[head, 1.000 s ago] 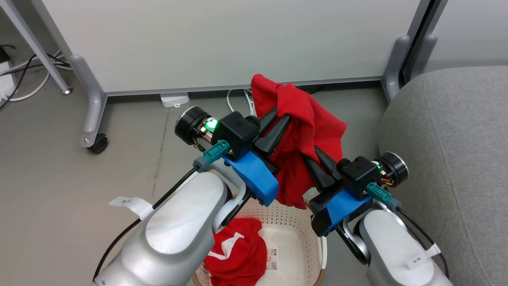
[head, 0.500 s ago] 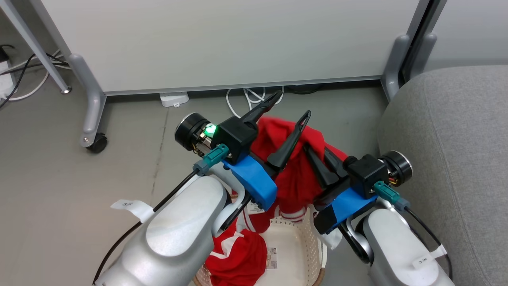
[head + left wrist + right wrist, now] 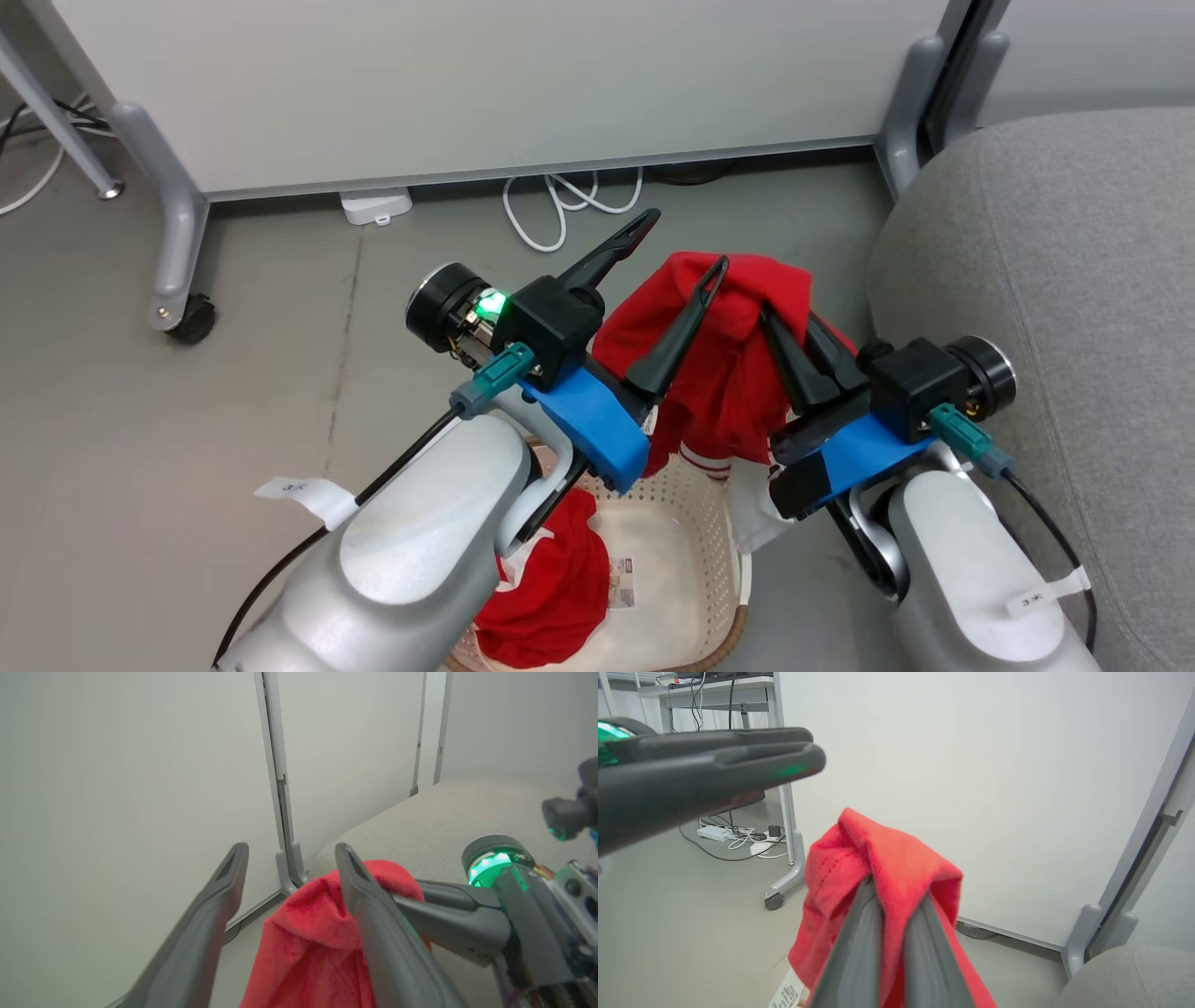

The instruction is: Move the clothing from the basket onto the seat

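Note:
One red piece of clothing (image 3: 738, 383) hangs above the basket (image 3: 731, 560), pinched at its top by my right gripper (image 3: 782, 322), which is shut on it. In the right wrist view the fabric (image 3: 887, 854) drapes over that gripper (image 3: 896, 896). My left gripper (image 3: 686, 243) stands open right beside the cloth, one finger lying against it; its wrist view shows the garment (image 3: 317, 933) next to its spread gripper (image 3: 292, 851). A second red piece with white trim (image 3: 551, 579) lies in the basket, partly under my left forearm. The grey seat (image 3: 1055, 280) is on the right.
A white partition panel (image 3: 485, 84) on grey legs with a caster (image 3: 191, 317) stands ahead. White cables (image 3: 560, 201) and a small white box (image 3: 373, 205) lie on the grey floor at its foot. A second panel leg (image 3: 901, 103) stands close to the seat.
My left gripper opened and let go of the raised garment, which now hangs from the right gripper alone. The right arm has shifted a little toward the seat; the camera has shifted too.

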Robot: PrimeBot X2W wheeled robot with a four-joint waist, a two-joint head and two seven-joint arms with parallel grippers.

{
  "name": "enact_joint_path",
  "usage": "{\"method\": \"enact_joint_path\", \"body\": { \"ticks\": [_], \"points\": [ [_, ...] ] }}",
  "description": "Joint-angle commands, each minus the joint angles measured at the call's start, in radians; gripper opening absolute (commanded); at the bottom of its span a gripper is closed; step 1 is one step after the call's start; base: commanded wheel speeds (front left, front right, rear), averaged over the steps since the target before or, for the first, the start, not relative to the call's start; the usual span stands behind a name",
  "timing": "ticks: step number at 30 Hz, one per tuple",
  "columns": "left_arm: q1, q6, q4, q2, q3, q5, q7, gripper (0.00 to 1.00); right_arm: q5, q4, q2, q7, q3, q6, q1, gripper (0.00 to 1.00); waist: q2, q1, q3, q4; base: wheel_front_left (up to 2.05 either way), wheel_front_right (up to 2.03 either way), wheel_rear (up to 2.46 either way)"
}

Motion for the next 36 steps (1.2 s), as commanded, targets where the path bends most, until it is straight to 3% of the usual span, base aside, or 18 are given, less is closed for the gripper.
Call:
{"method": "enact_joint_path", "body": {
  "ticks": [1,36],
  "points": [
    [-0.013,0.003,-0.006,0.006,-0.003,0.006,-0.008,1.00,-0.002,-0.011,-0.004,-0.005,-0.013,0.000,0.005,0.00,0.0000,0.0000,0.011,-0.022,0.00,0.00,0.00],
    [-0.051,-0.018,-0.001,-0.003,-0.103,0.016,-0.019,1.00,0.002,-0.162,-0.003,-0.005,-0.226,0.000,0.099,0.00,0.0000,0.0000,0.119,-0.350,0.00,0.00,0.00]
  ]
}}
